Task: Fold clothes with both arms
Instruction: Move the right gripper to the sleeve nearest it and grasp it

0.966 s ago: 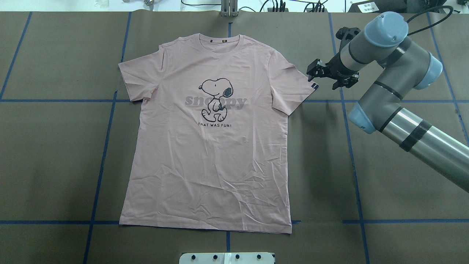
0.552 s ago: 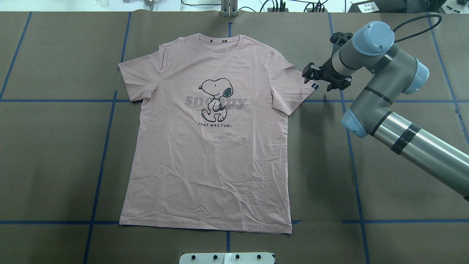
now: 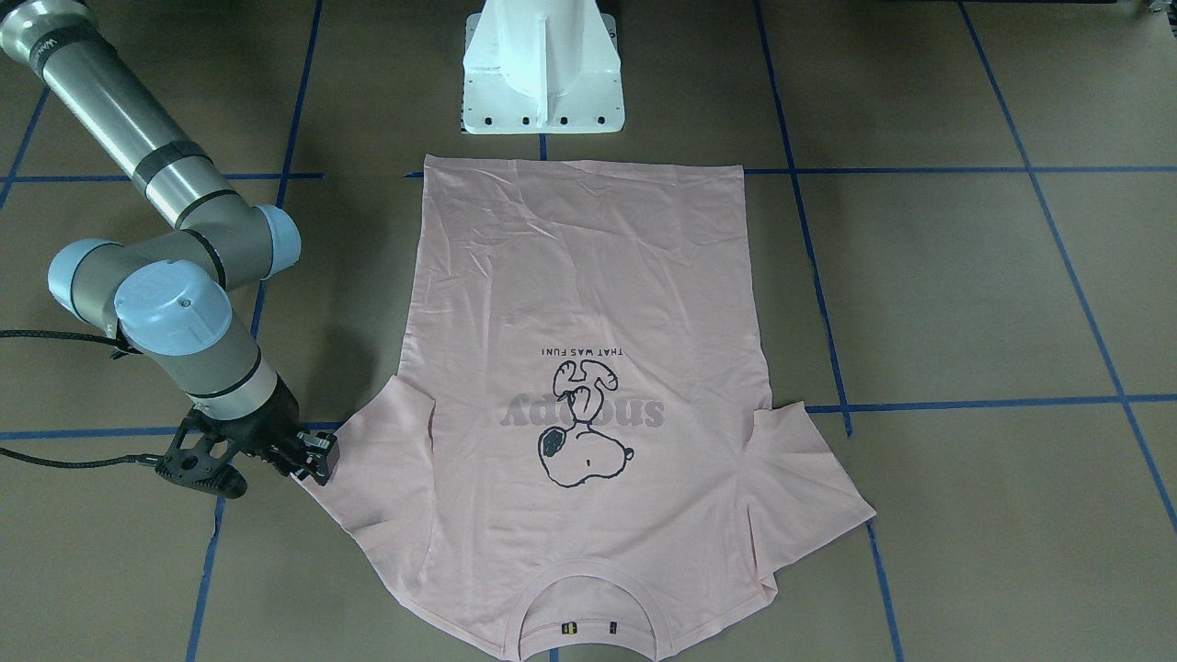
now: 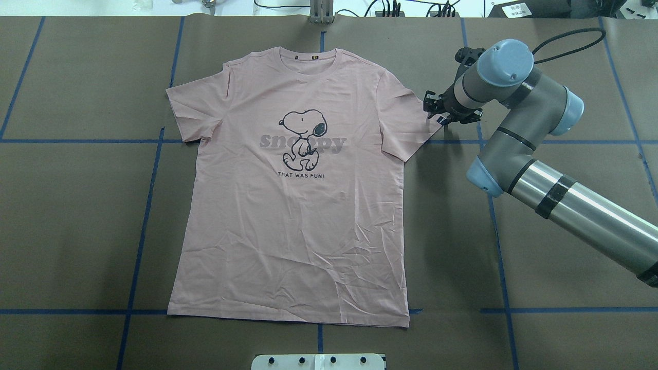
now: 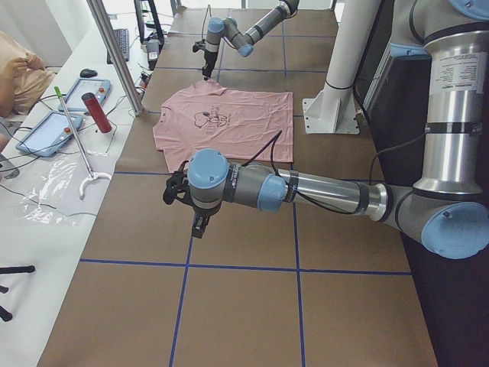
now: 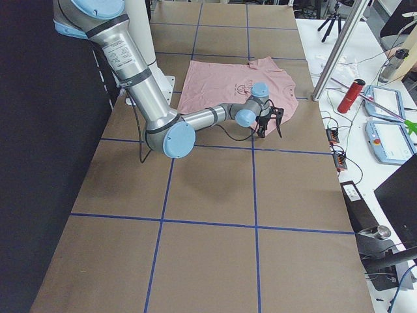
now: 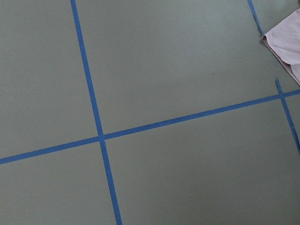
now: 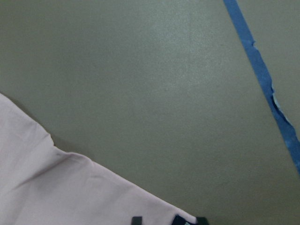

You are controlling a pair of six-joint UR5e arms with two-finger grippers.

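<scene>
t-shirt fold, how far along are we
Done: nothing folded; the T-shirt lies flat, print up. In hand: the right gripper, open, is at the hem of the sleeve on the robot's right, cloth not lifted. The left gripper hangs over bare table off the shirt. Left: every fold.

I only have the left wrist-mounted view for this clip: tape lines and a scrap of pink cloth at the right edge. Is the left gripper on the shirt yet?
Observer: No. The left gripper hangs over bare table, short of the T-shirt and its near sleeve.
Operator: Any fold started?
Observer: None. The T-shirt lies flat, print side up, both sleeves spread.
Operator: Where is the other arm?
Observer: The right gripper is at the tip of the opposite sleeve, and its jaws look apart.
</scene>
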